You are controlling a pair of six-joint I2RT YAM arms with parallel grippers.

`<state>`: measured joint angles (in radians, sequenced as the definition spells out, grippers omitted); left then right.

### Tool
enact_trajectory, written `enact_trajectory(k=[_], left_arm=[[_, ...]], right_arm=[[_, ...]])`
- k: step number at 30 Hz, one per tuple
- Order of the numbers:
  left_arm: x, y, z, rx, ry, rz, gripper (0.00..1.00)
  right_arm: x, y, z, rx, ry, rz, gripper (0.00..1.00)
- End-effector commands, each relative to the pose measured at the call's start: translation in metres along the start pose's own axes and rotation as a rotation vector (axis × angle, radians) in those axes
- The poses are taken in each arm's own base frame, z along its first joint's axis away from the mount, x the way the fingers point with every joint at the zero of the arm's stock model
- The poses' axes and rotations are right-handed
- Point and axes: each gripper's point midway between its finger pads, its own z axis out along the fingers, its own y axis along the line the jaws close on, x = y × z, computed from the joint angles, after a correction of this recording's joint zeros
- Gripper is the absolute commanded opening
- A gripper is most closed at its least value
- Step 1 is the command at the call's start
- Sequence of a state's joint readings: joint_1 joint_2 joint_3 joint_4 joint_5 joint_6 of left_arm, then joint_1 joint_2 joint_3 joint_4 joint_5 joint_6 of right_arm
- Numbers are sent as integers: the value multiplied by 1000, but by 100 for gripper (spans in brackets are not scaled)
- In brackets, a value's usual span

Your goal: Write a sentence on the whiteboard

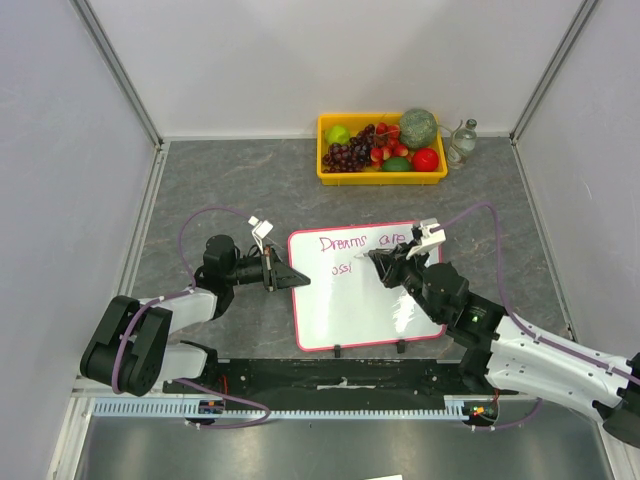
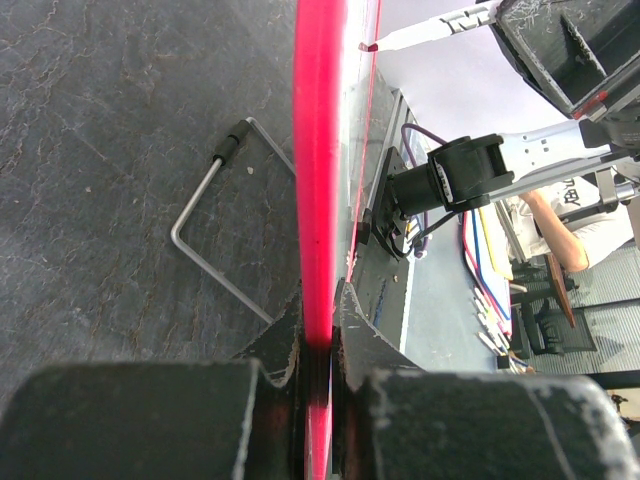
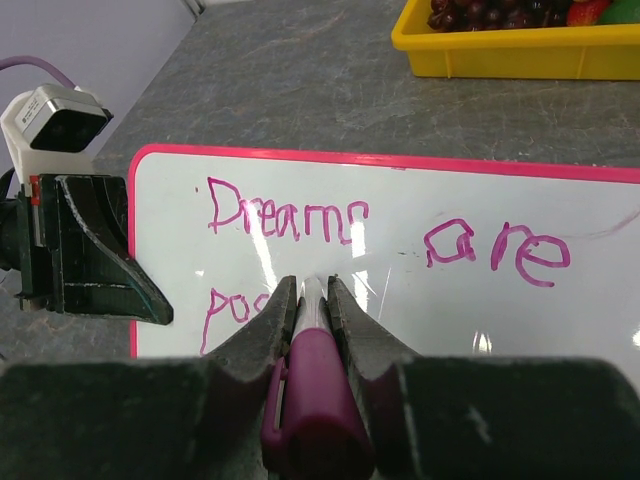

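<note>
The whiteboard [image 1: 360, 310] is propped up by the table's [image 1: 200, 180] near edge; the left gripper [image 1: 300, 281] is closed on its left rim. The sentence [image 3: 290, 212] reads "Dreams are"; the right gripper [image 3: 311, 288], clamping a magenta marker [image 3: 315, 400], is at the next line's end.

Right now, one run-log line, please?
left gripper: shut on whiteboard edge | right gripper: shut on marker | sentence: second line begun

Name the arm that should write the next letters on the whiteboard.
Right. The right gripper holds the magenta marker, tip at the propped-up white pink-rimmed whiteboard; the left gripper clamps its edge.
</note>
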<state>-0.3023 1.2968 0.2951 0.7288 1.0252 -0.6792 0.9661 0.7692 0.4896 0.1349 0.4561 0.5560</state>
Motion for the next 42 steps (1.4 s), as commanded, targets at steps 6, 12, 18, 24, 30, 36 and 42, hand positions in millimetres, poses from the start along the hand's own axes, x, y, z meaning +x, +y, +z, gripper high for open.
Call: enact_trajectory(k=[6, 12, 18, 24, 30, 36, 42], left_arm=[[10, 27, -1, -101, -2, 67, 2], [10, 27, -1, -101, -1, 65, 2], [10, 27, -1, -101, -1, 65, 2], [10, 28, -1, -103, -1, 63, 2], [10, 27, -1, -102, -2, 63, 2], [9, 28, -1, -103, -4, 66, 2], [10, 27, -1, -102, -2, 67, 2]], right_arm=[[12, -5, -7, -8, 39, -15, 0], [22, -4, -10, -29, 79, -23, 0], [30, -5, -16, -48, 103, -20, 0], [33, -4, -15, -52, 111, -19, 0], [28, -4, -11, -43, 94, -20, 0], [11, -8, -10, -1, 40, -14, 0], [4, -10, -10, 17, 20, -11, 0]])
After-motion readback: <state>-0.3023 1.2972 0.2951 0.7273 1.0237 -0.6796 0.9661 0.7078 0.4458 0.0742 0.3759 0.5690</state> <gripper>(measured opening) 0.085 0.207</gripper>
